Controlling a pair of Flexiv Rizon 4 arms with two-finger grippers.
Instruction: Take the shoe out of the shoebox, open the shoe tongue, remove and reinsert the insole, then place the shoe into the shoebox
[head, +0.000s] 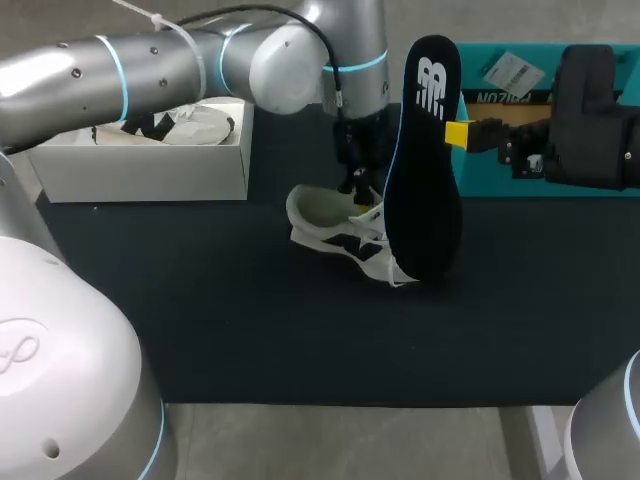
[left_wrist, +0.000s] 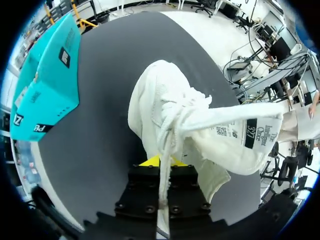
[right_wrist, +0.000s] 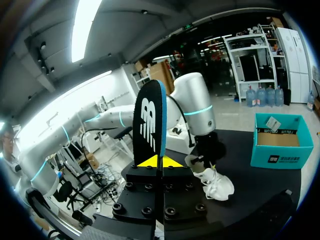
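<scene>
A white shoe (head: 335, 225) lies on the dark mat at mid-table. My left gripper (head: 360, 188) stands right over it. In the left wrist view the left gripper (left_wrist: 161, 161) is shut on a white lace (left_wrist: 163, 145) of the shoe (left_wrist: 155, 100). The tongue (left_wrist: 235, 135), with its label showing, is folded out to one side. My right gripper (head: 470, 133) is shut on the black, blue-edged insole (head: 425, 160) and holds it upright beside the shoe. The right wrist view shows the right gripper (right_wrist: 160, 161) closed on the insole (right_wrist: 149, 125), with the shoe (right_wrist: 216, 182) below and beyond it.
The teal shoebox (head: 500, 95) stands open at the back right behind my right arm, and is also seen as the teal box (right_wrist: 277, 147) and the teal box (left_wrist: 47, 85). A white box (head: 140, 170) with contents sits at the back left. The dark mat (head: 250, 330) covers the table.
</scene>
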